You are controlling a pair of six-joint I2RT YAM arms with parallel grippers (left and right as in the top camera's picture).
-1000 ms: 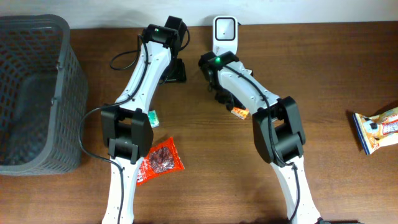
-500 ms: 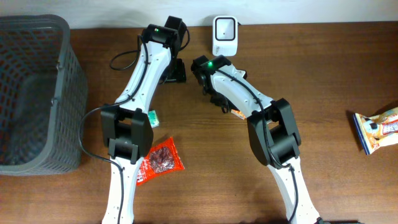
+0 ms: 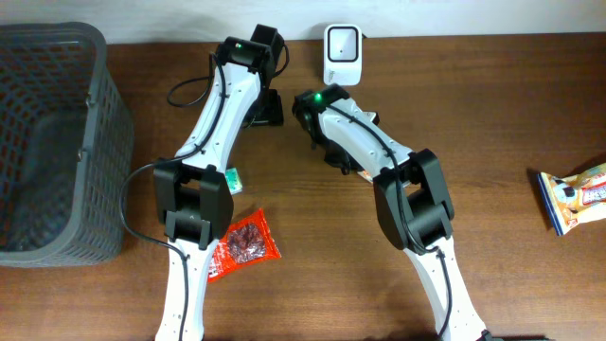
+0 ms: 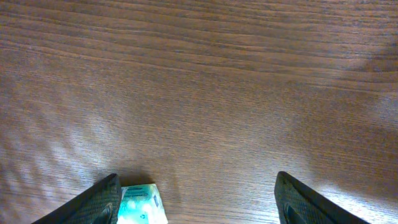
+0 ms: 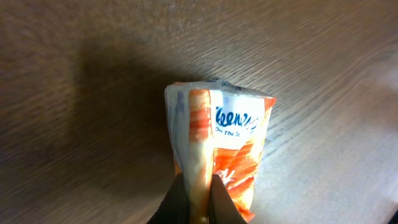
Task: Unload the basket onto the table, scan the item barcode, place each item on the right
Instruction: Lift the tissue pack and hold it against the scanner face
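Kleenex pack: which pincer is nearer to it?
Right. The right pincer is shut on the Kleenex pack; the left pincer hangs open beside a green packet, away from it.

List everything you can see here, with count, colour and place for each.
Plastic mesh basket: one, dark grey, table's left edge.
Barcode scanner: one, white, back centre.
Flat snack packet: one, red, near the left arm's base.
Small packet: one, green and white, beside the left arm.
Snack bag: one, yellow-orange, right edge.
Tissue pack: one, orange and white, in the right gripper.
Cable: one, black, back left.
Wooden table: one, brown.
Left gripper: black, open.
Right gripper: black, shut on the tissue pack.
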